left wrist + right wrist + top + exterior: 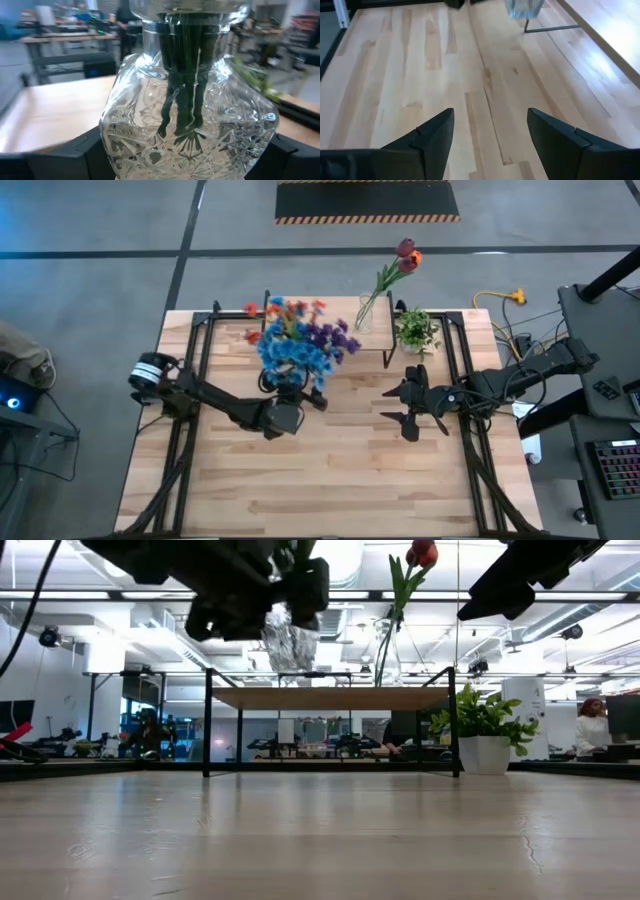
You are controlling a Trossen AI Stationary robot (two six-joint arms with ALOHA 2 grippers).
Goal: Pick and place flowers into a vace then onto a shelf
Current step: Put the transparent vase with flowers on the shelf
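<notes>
A cut-glass vase (187, 115) with green stems (182, 75) in it hangs above the table in my left gripper (294, 393). Its blue, purple and orange-red flowers (300, 340) spread over it in the high view. The shelf (330, 698) stands on thin black legs at the table's far middle. On it stands a slim glass vase (386, 655) with red tulips (405, 256). My right gripper (405, 406) hovers open over the bare table, right of the held vase, with nothing between its fingers (432, 137). My left gripper pinches the vase's wide cut-glass body low on its two sides (107, 145) between its two fingers (82, 152), one on each side. The fingers lie level and come from the table's near-left side. The vase (290, 640) is upright and lifted clear of the table.
A small potted green plant (482, 735) in a white pot stands on the table by the shelf's right legs. Black metal rails (195, 360) run along the table's left and right sides. The near half of the wooden tabletop (330, 480) is bare.
</notes>
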